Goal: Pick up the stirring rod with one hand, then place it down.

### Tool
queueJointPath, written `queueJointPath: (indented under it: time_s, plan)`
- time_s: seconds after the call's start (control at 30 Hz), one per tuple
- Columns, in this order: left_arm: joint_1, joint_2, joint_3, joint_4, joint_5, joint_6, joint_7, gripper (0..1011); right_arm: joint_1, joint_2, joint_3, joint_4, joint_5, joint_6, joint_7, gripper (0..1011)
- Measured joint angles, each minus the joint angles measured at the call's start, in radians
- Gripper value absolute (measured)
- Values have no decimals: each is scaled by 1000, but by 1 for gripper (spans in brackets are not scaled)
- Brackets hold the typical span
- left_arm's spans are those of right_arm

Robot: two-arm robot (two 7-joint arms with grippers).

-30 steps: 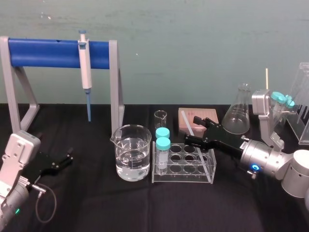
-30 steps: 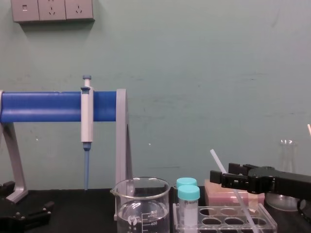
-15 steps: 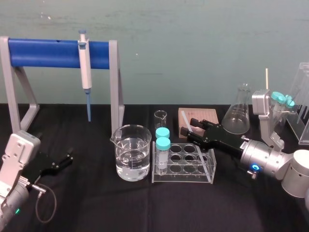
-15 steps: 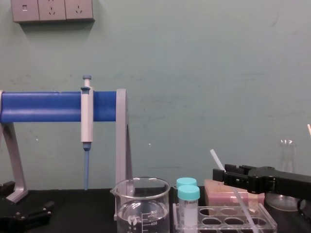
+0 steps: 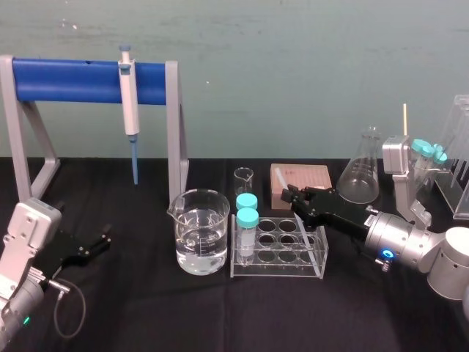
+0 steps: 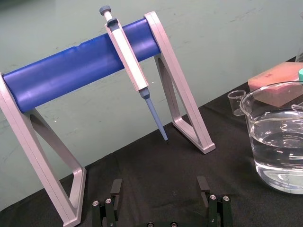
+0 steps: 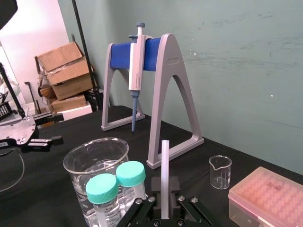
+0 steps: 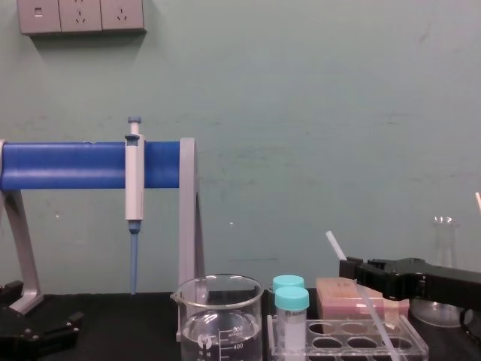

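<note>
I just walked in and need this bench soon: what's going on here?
The robot's right claw is shut on the stirring rod, which slants over the clear tube rack next to the water beaker. The rod's lower end appears to rest in the rack, so it is gripped but not yet lifted. The left claw lies open and idle on the black table at the robot's left.

Right hand (image 8: 352, 269) clamped on tilted stirring rod (image 8: 333, 244), above clear tube rack (image 8: 415, 347).
</note>
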Motion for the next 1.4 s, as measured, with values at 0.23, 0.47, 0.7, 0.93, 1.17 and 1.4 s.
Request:
queueJointPath:
  time_s: [0.23, 0.47, 0.7, 0.93, 1.17, 1.4]
  plan:
    - [0, 0, 0, 0, 0, 0, 0, 1000, 0, 0, 0, 0, 0, 0, 0, 68]
    - [0, 0, 0, 0, 0, 0, 0, 1000, 0, 0, 0, 0, 0, 0, 0, 69]
    - [0, 0, 0, 0, 0, 0, 0, 1000, -17, 4, 11, -39, -3, -32, -23, 68]
    - [0, 0, 0, 0, 0, 0, 0, 1000, -52, 16, 34, -138, -3, -77, -67, 68]
    - [0, 0, 0, 0, 0, 0, 0, 1000, -81, 29, 52, -243, -14, -152, -101, 68]
    - [0, 0, 0, 0, 0, 0, 0, 1000, -101, 22, 82, -296, -16, -267, -122, 69]
